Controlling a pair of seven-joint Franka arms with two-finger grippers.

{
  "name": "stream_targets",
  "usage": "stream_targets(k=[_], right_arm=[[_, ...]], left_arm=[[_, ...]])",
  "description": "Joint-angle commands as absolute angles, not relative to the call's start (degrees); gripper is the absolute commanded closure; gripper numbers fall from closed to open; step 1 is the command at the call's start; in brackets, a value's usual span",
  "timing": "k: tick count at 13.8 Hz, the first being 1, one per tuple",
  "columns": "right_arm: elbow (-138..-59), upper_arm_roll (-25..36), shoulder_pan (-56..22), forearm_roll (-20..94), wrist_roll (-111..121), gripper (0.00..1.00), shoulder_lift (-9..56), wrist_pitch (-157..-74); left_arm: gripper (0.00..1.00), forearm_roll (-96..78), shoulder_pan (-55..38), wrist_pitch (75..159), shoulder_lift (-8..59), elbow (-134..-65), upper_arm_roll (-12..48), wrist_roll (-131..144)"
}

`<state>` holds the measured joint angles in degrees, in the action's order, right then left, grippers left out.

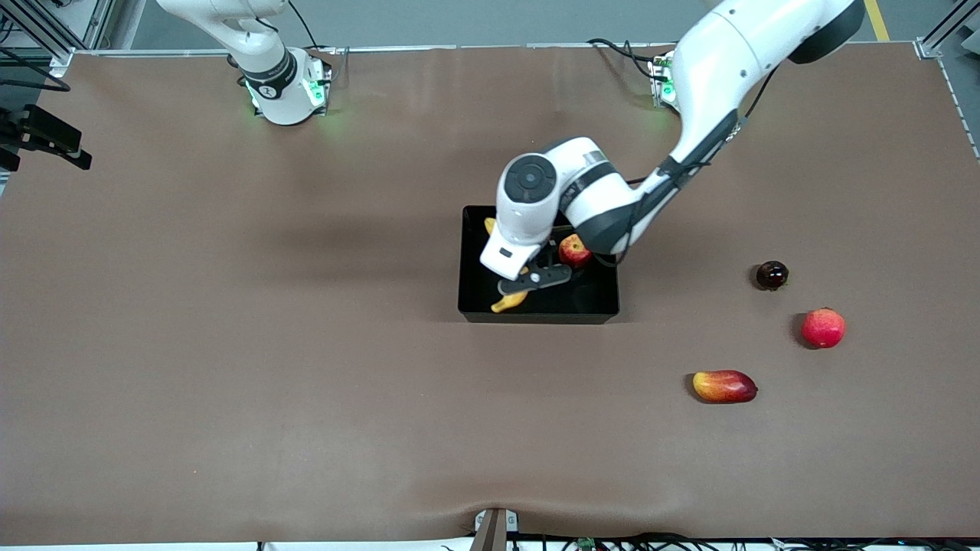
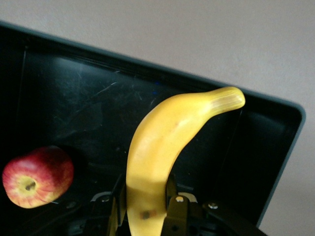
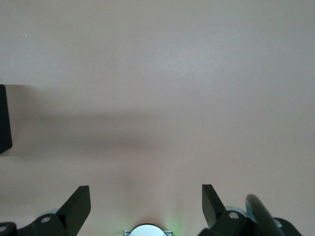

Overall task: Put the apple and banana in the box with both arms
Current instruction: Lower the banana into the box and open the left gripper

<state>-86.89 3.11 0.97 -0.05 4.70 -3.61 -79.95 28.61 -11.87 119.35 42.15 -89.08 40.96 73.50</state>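
The box [image 1: 538,308] sits on the brown table [image 1: 230,344] near its middle, and everything else is placed from it here. The left gripper [image 1: 528,285] is above the box, over the floor at the end toward the right arm. Its fingers [image 2: 173,209] are closed on the banana [image 1: 510,301] across the middle of the fruit; in the left wrist view the banana [image 2: 157,152] rises from between the fingers, and its tip reaches the top edge of the box wall [image 2: 275,142]. From the front, one end of the banana shows near the wall closest to the camera and the other end near the wall toward the robots' bases, so the fruit spans most of the box's short width with little room left at either wall.

The apple [image 1: 574,250] lies in the box, on the floor toward the left arm's end and close to the wall nearer the bases. In the left wrist view the apple [image 2: 38,176] is apart from the banana, with bare black floor between them.

The right arm waits, drawn back up by its base [image 1: 283,92]; the right gripper [image 3: 145,206] hangs over bare table with its fingers spread wide and nothing between them. A corner of the box [image 3: 4,118] shows at the edge of its view.

Well away from the box, toward the left arm's end of the table, lie a dark round fruit [image 1: 772,275], a pink-red round fruit [image 1: 823,327] and a long red-yellow fruit [image 1: 724,386], each apart from the others. Toward the right arm's end, the table is open all the way from the box to its edge.
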Motion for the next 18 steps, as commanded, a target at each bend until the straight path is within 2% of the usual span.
stream_targets(k=[1,5,7,8,9,10,11,14,18], right_arm=[[-87.89,2.29,2.64,0.88,4.31,0.00,-4.57,-79.89],[-87.89,2.29,2.72,0.88,4.31,0.00,-4.66,-79.89],[-87.89,2.29,2.72,0.88,4.31,0.00,-4.66,-79.80],[-87.89,2.29,2.72,0.88,4.31,0.00,-4.57,-79.89],[-87.89,2.29,2.64,0.88,4.31,0.00,-4.66,-79.81],[-87.89,2.29,2.72,0.88,4.31,0.00,-4.66,-79.80],[-87.89,2.29,2.72,0.88,4.31,0.00,-4.57,-79.89],[-87.89,2.29,2.72,0.88,4.31,0.00,-4.57,-79.89],[-87.80,2.29,2.55,0.88,4.39,0.00,-4.57,-79.89]], left_arm=[[1.00,29.80,-14.93,119.62,44.02,-88.24,38.59,75.23],[1.00,29.80,-18.01,125.93,46.58,-86.67,34.30,75.06],[1.00,29.88,-20.12,126.56,47.46,-86.14,32.09,75.15],[0.92,29.80,-20.91,126.56,47.46,-86.13,31.12,75.23],[0.48,29.79,-20.92,126.56,47.37,-86.05,30.85,75.41],[0.12,29.71,-20.83,126.56,46.94,-86.04,30.76,76.54],[0.00,29.97,-20.66,126.39,46.06,-85.70,30.76,77.42],[0.00,29.79,-18.99,124.99,40.20,-84.81,30.76,79.89],[0.00,28.75,-10.48,116.39,28.50,-84.81,31.38,74.91]])
